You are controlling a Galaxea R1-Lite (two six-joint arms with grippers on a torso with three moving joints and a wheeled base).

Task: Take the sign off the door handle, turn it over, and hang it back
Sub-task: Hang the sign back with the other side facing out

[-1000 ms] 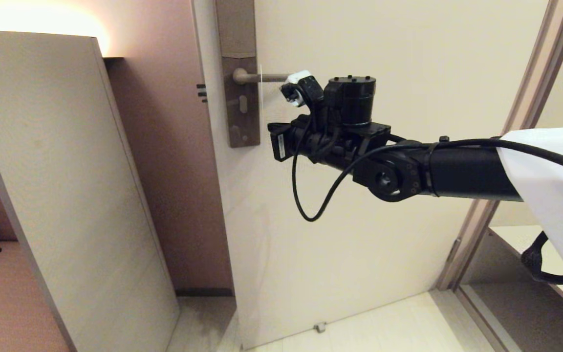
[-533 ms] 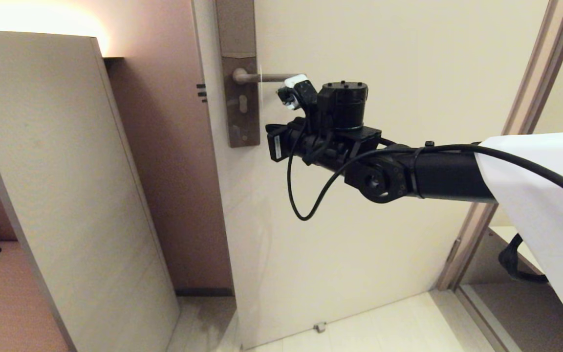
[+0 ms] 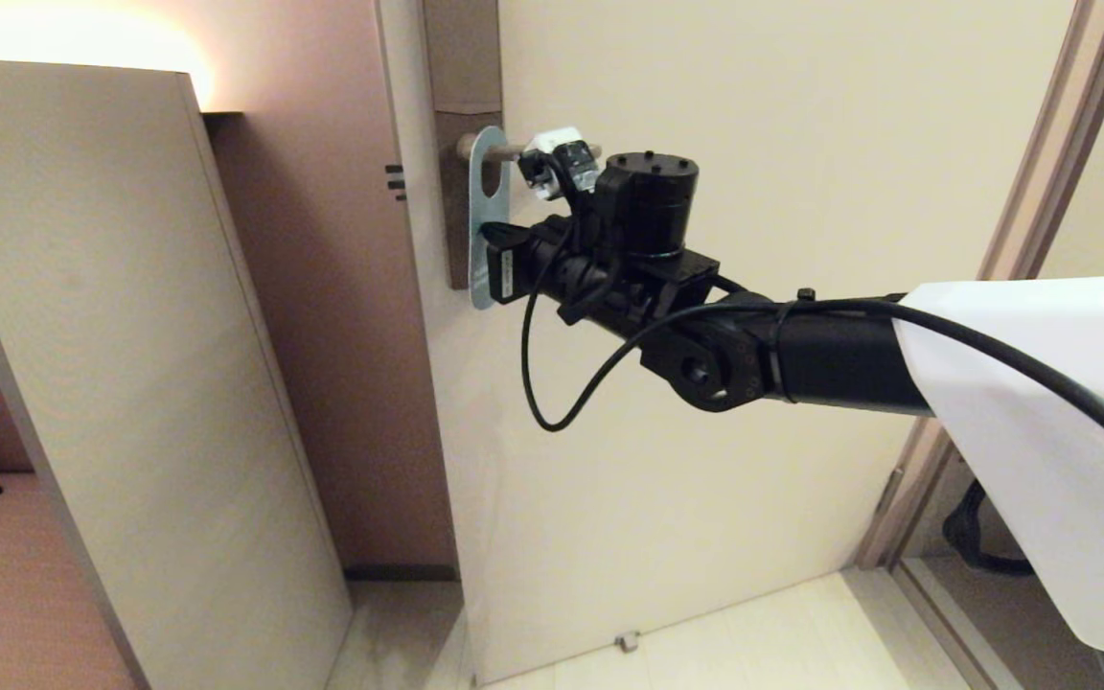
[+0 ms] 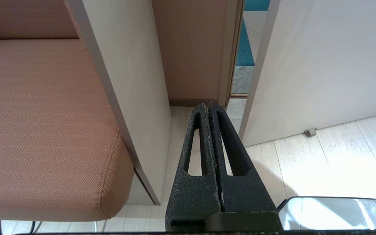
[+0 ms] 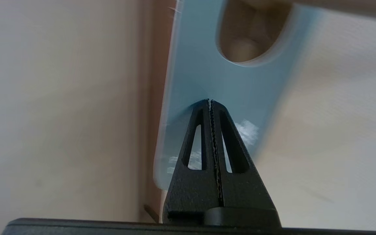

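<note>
Sign (image 3: 489, 222), thin, light, stiff teal card hung on the door handle (image 3: 499, 149), pinched below its oval hole by right gripper (image 5: 210, 101) fingers; left gripper (image 4: 209, 105) clenched empty.

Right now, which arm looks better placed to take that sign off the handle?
Right. Its end effector is shut, tips against the sign hanging on the door handle. The left end effector points at the floor.

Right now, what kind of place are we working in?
Probably a hotel room entry. A blue sign with an oval hole hangs on the door handle of a pale door, and a cushioned bench sits beside a panel.
</note>
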